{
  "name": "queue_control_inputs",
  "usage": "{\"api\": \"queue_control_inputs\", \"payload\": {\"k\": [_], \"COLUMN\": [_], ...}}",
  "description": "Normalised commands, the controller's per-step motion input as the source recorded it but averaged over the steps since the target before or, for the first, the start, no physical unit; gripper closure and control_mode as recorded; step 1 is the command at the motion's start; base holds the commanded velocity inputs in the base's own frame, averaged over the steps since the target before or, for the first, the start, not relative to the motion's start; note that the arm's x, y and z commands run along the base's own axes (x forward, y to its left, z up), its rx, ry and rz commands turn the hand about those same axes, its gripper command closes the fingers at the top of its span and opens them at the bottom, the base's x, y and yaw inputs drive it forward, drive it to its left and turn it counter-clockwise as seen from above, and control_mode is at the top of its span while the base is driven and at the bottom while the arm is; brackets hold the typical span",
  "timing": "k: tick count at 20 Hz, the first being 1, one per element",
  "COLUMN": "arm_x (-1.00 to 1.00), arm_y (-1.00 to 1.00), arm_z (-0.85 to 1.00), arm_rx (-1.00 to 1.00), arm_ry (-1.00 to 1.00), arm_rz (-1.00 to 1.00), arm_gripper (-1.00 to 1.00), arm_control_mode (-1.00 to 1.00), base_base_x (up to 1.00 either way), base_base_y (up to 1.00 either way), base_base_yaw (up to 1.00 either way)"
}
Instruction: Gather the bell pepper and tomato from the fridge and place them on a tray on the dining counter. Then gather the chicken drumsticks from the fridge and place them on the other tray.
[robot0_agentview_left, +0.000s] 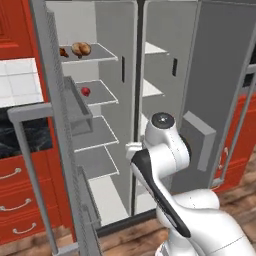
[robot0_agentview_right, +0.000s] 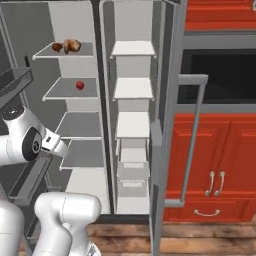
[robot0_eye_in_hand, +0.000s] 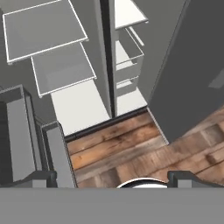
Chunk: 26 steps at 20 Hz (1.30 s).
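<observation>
Two drumsticks (robot0_agentview_left: 77, 49) sit on the fridge (robot0_agentview_left: 115, 60) top shelf; tomato (robot0_agentview_left: 86, 91) one shelf below. Gripper (robot0_eye_in_hand: 112, 177) jaws stand wide, empty. You should expect the tomato smooth, round, soft: pinch gently across its middle.

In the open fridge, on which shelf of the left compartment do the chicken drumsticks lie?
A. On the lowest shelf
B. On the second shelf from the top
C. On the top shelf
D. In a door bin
C: the chicken drumsticks lie on the top shelf of the fridge, one shelf above the small red tomato.
</observation>
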Motion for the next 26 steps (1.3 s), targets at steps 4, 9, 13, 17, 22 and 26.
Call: {"api": "queue_control_inputs", "payload": {"k": [4,9,13,17,22,26], "arm_x": [0.0,0.0,0.0,0.0,0.0,0.0], "arm_y": [0.0,0.0,0.0,0.0,0.0,0.0], "arm_z": [0.0,0.0,0.0,0.0,0.0,0.0], "arm_rx": [0.0,0.0,0.0,0.0,0.0,0.0], "arm_ry": [0.0,0.0,0.0,0.0,0.0,0.0], "arm_rz": [0.0,0.0,0.0,0.0,0.0,0.0], "arm_gripper": [-1.0,-1.0,-1.0,-1.0,-1.0,-1.0], "arm_control_mode": [1.0,1.0,1.0,1.0,1.0,1.0], "base_base_x": [0.48,0.58,0.47,0.43,0.4,0.43], "base_base_y": [-0.09,-0.25,-0.32,-0.31,-0.28,-0.21], "base_base_yaw": [0.3,0.3,0.24,0.2,0.13,0.08]}}
